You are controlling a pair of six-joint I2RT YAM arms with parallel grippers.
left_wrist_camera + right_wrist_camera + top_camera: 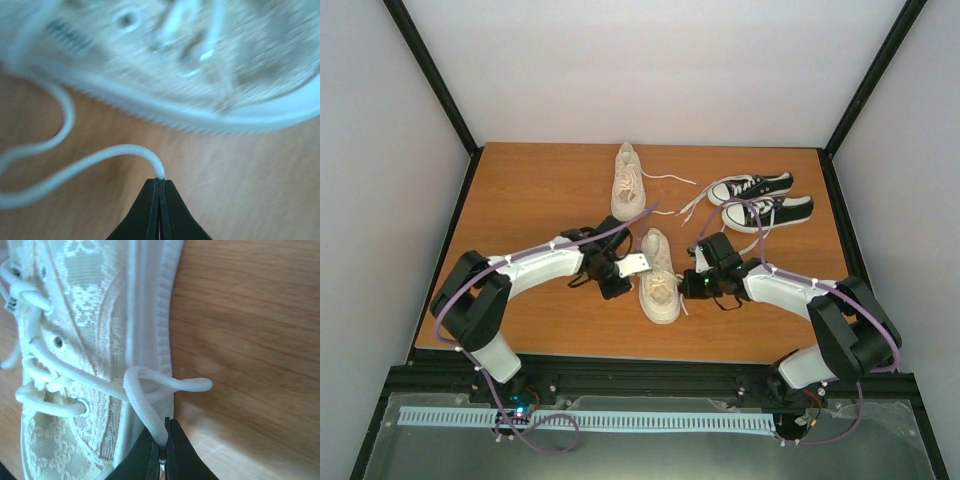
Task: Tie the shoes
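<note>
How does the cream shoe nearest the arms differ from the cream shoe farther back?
The near shoe sits between the left claw and right claw; the far shoe lies farther back, touched by neither. Each claw is shut on a near-shoe lace; the far shoe's loose lace trails free. Both are cream, low-top, with no bow tied.

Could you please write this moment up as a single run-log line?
target: near cream sneaker | left gripper: shut on left-side lace | right gripper: shut on right-side lace | bow: not yet tied
</note>
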